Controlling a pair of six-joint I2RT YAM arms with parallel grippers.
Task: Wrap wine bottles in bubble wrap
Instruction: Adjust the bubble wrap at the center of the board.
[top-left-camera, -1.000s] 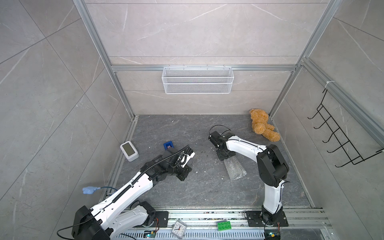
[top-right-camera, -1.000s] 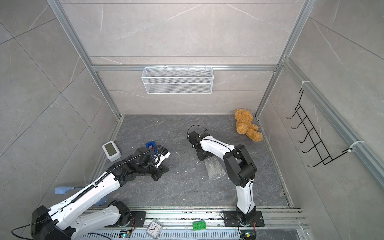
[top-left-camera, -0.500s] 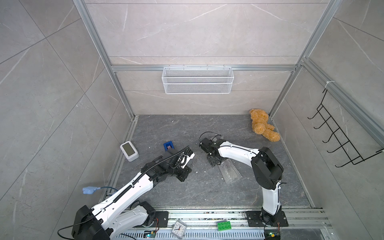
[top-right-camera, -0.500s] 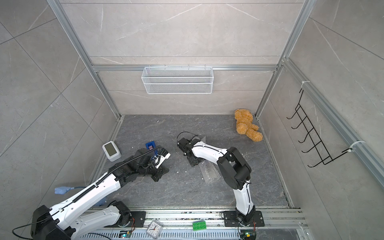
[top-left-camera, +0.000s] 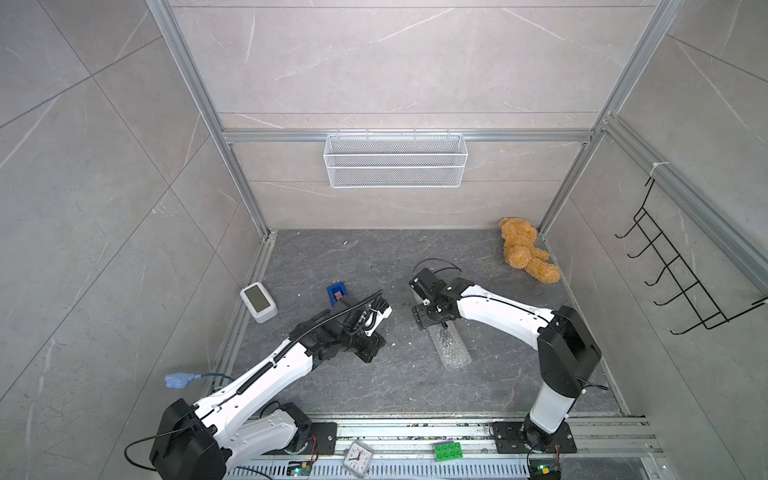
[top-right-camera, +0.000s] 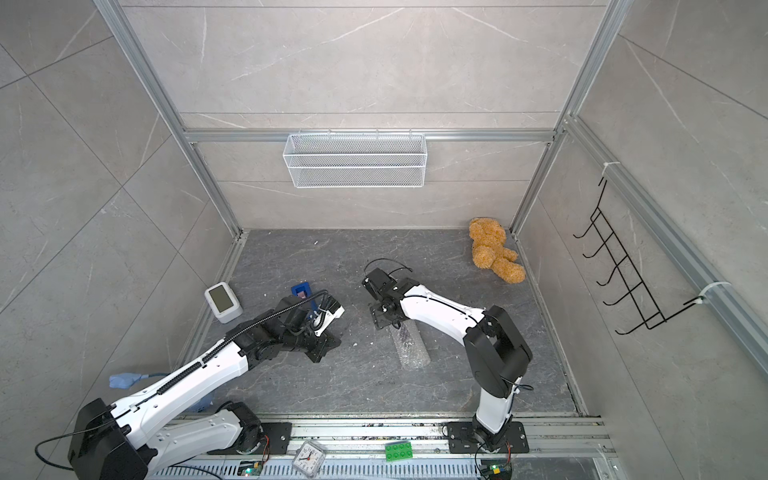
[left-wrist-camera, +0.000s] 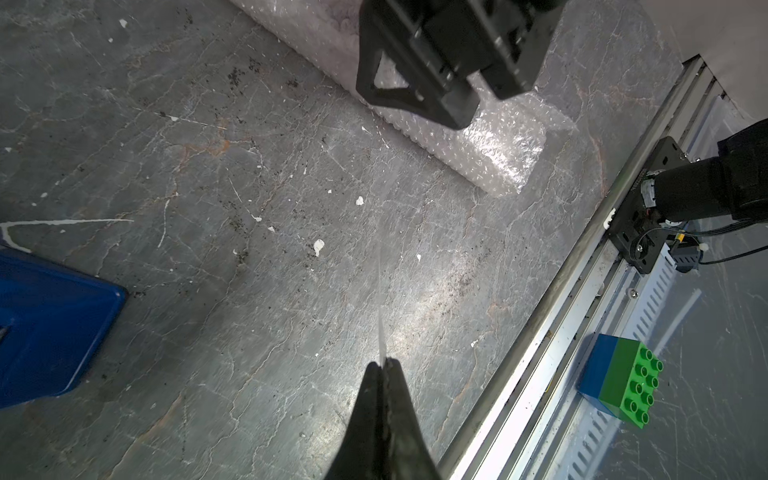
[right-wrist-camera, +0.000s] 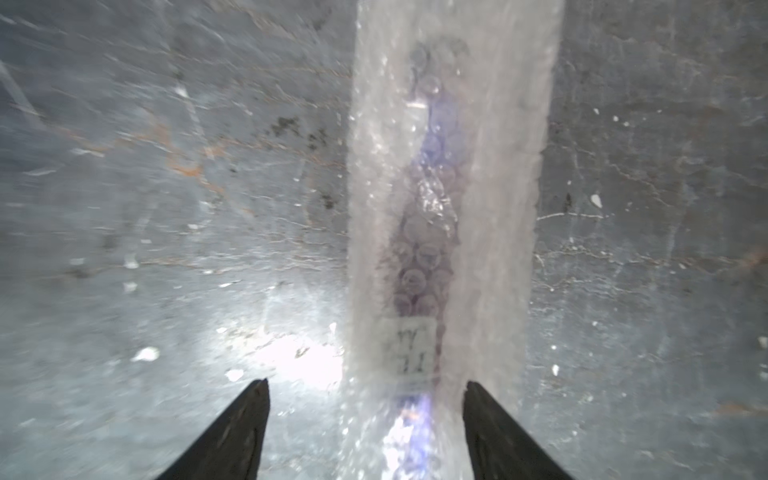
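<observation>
Closest to the front rail (top-left-camera: 415, 424) sit a small clock (top-left-camera: 357, 457) and a green brick (top-left-camera: 448, 450). A bit farther in, on the grey tabletop (top-left-camera: 374, 382), lies the bubble wrap (top-left-camera: 451, 348), rolled into a long tube. The wine bottle (right-wrist-camera: 419, 249) is inside it. The right wrist view shows its purple drink and pale label through the bubbles, though that picture is blurry. The tube's long side runs from front to back, and its middle part sits right under the right jaws. Those jaws are wide apart, one tip on each side of the tube, not pinching it. So the right arm (top-left-camera: 498, 311) is the near one, and I think it only has to go down and squeeze. The left jaws are pressed together, off to the side and well apart from the tube. A thin pale line sticks out from their tips, and I cannot tell what it is. Farther back lies a teddy bear (top-left-camera: 525, 249), and a wire basket (top-left-camera: 395, 160) hangs on the wall.
</observation>
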